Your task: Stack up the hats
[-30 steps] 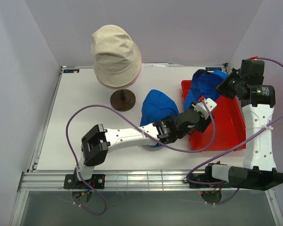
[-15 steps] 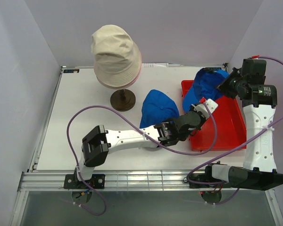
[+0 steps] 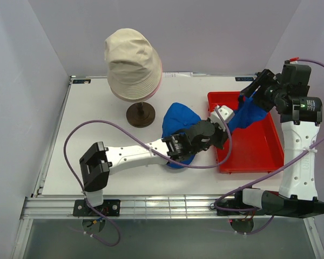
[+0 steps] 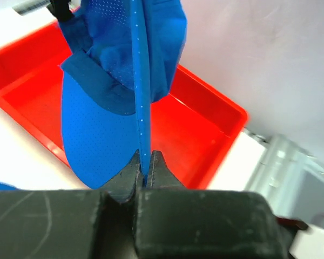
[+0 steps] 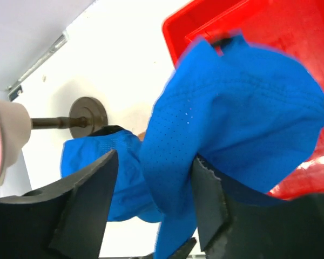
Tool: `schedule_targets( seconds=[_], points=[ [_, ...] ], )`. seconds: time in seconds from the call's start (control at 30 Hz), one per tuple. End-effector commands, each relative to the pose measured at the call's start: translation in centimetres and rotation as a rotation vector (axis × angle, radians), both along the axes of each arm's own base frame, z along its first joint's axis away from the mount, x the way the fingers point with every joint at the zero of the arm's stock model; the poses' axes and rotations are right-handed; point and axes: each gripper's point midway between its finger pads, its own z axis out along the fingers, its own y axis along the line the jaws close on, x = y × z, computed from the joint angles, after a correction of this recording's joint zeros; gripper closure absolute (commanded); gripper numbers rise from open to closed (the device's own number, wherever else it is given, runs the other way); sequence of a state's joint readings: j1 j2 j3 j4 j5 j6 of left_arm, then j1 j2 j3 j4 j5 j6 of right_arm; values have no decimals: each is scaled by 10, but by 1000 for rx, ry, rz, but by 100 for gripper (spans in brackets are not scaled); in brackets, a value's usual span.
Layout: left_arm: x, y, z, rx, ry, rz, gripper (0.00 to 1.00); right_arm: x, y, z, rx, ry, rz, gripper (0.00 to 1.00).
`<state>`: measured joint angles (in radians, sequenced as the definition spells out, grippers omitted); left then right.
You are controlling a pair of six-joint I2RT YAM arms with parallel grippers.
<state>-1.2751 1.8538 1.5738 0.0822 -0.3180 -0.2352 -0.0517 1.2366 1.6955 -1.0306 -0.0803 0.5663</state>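
A blue cap [image 3: 247, 116] hangs over the red tray [image 3: 251, 168], stretched between both arms. My left gripper [image 4: 144, 157] is shut on the thin edge of this blue cap [image 4: 119, 65]; in the top view the left gripper [image 3: 225, 115] sits at the tray's left rim. My right gripper [image 5: 154, 162] stands open, and the cap [image 5: 243, 108] droops between its fingers, resting against the right one. A second blue cap [image 3: 178, 121] lies on the table under my left arm. A beige bucket hat [image 3: 130, 59] sits on a stand, a pink rim [image 3: 161, 75] showing beneath it.
The brown round stand base [image 3: 140, 114] is on the table just left of the lying blue cap. The red tray [image 4: 205, 135] takes up the right side. White walls close in at left, back and right. A purple cable [image 3: 124, 125] loops over the left arm.
My left gripper closed on the blue cap's edge and pulled it left over the tray's rim. My right gripper opened and let go of the cap.
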Motion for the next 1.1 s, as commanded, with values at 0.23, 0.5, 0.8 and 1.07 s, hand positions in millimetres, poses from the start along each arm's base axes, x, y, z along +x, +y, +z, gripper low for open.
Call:
schedule_targets(
  seconds=[0.23, 0.5, 0.8, 1.07],
  points=[
    [11, 58, 92, -423, 294, -176, 100, -6, 18, 74, 13, -237, 108, 24],
    [6, 109, 120, -695, 477, -215, 100, -12, 22, 83, 19, -280, 131, 23],
    [2, 166, 116, -977, 592, -223, 100, -9, 27, 55, 23, -241, 171, 23],
    [5, 192, 113, -1176, 642, -212, 100, -6, 34, 38, 41, -214, 220, 23]
  ],
)
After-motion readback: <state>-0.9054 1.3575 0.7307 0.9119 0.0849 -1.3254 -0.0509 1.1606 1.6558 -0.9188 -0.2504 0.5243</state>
